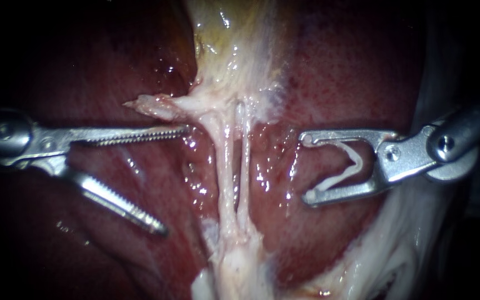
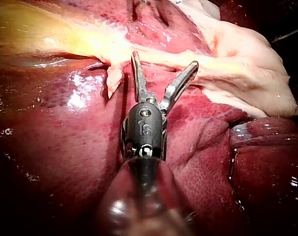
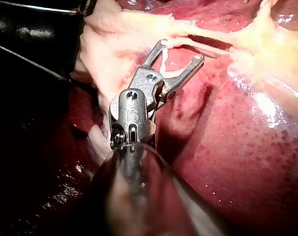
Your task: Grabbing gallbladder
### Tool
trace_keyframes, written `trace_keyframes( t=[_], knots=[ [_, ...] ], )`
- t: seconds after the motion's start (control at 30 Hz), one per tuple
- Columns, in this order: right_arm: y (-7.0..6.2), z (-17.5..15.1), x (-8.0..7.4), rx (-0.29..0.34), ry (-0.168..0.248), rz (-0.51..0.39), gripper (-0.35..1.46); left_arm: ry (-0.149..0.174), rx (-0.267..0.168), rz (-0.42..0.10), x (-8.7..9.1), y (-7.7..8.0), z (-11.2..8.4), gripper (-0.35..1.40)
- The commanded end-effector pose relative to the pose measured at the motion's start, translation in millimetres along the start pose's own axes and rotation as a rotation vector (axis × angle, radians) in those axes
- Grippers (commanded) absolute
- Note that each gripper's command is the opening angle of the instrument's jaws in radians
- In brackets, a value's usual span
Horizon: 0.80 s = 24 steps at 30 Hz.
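Endoscope view is showing the left end effector [image 1: 174, 180] spreading wide just below the gallbladder [image 1: 234, 50]; the right end effector [image 1: 306, 168], beside the tubes [image 1: 226, 166], is holding a clip [image 1: 353, 164] between both jaws.

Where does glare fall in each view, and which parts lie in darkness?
Endoscope view: glare specks on the wet liver beside the tubes; the clip in the right instrument is lit; darkness behind the left instrument. Left wrist view: one broad glare patch on the liver. Right wrist view: glare on the liver, darkness beside the instrument.
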<state>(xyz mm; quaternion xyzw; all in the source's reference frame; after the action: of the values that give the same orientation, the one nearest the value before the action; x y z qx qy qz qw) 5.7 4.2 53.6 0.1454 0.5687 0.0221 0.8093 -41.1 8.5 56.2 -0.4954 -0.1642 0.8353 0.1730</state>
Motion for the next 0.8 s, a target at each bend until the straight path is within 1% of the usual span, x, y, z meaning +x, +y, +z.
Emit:
trace_keyframes(
  t=[0.03,0.1,0.17,0.2,0.27,0.33,0.43,0.53,0.63,0.73,0.8],
  knots=[
    [0.0,0.0,0.0,0.000,0.000,0.000,0.50,-0.001,0.002,-0.010,0.2,0.0,-0.2,1.23],
    [0.0,0.0,0.0,0.000,0.000,0.000,0.50,-0.002,0.015,-0.012,0.5,-0.5,-0.7,1.21],
    [0.0,0.0,0.0,0.000,0.000,0.000,0.50,-0.003,0.033,-0.017,1.0,-1.5,-1.3,1.21],
    [0.0,0.0,0.0,0.000,0.000,0.000,0.50,-0.003,0.037,-0.020,1.3,-2.1,-1.6,1.21],
    [0.0,0.0,0.0,0.000,0.000,0.000,0.50,-0.003,0.048,-0.028,1.8,-3.8,-2.2,1.20],
    [0.0,0.0,0.0,0.000,0.000,0.000,0.50,-0.005,0.067,-0.034,1.9,-5.4,-2.5,1.20],
    [0.0,0.0,0.0,0.000,0.000,0.000,0.50,-0.005,0.074,-0.037,1.2,-7.3,-2.4,1.16],
    [0.0,0.0,0.0,0.000,0.000,0.000,0.50,-0.006,0.076,-0.035,0.3,-8.6,-2.0,1.11],
    [0.0,0.0,0.0,0.000,0.000,0.000,0.50,-0.003,0.079,-0.032,-0.7,-9.7,-1.5,1.01],
    [0.0,0.0,0.0,0.000,0.000,0.000,0.50,-0.018,0.080,-0.033,-1.7,-10.2,-1.1,0.76],
    [0.0,0.0,0.0,0.000,0.000,0.000,0.50,-0.035,0.080,-0.049,-2.3,-10.0,-1.0,0.46]
  ],
)
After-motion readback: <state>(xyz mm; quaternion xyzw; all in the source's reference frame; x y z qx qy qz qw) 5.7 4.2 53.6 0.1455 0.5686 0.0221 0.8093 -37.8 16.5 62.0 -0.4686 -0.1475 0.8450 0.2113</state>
